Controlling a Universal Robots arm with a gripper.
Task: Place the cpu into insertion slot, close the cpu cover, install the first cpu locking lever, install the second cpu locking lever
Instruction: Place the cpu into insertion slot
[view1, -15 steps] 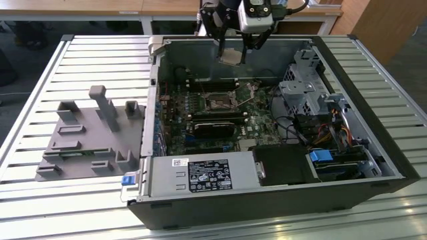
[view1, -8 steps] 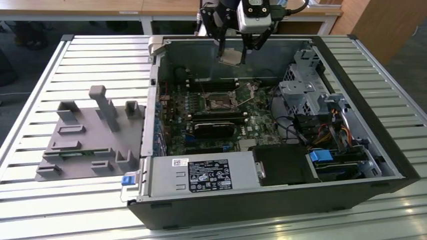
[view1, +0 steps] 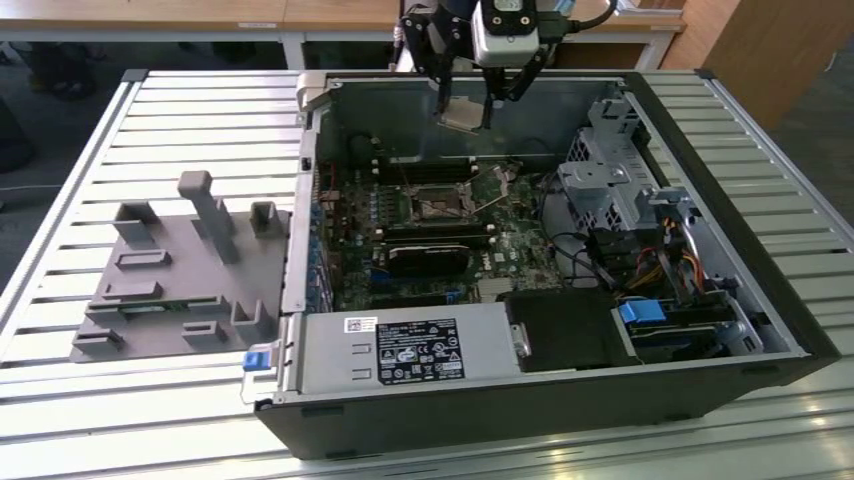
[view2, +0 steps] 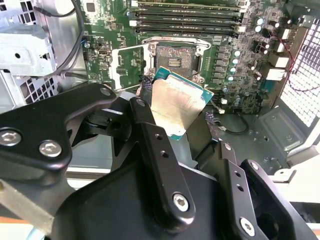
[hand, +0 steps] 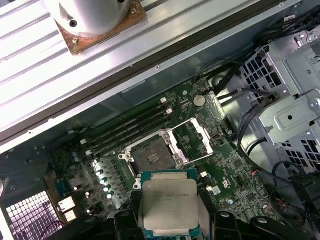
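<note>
The gripper (view1: 470, 100) hangs over the far side of an open computer case (view1: 534, 420) that lies on a slatted metal table (view1: 200, 110). Its black fingers (view2: 150, 135) are clamped on two opposite edges of the cpu (view1: 462, 116), which is held in the air above the green board (view1: 400, 225) and apart from the socket (view1: 438, 204). In both wrist views the cpu (view2: 177, 102) (hand: 169, 205) shows its silvery top with a green rim. A few faint lines of engraved print cross that top in the first wrist view, and I cannot make them out. The socket (hand: 152, 157) (view2: 175, 59) is bare and dark, and the cover (hand: 204, 136) (view2: 114, 67) stands swung open along one side of it, the board showing through its window. Memory sticks (view2: 185, 20) lie in a row just beside the socket. At the near end of the case, the power supply (view1: 400, 350) carries a black label (view1: 416, 352) with white marks and symbols and a small white sticker (view1: 360, 324); their print is too small to read. A grey moulded fixture (view1: 174, 270) sits on the table at the exterior view's left of the case.
</note>
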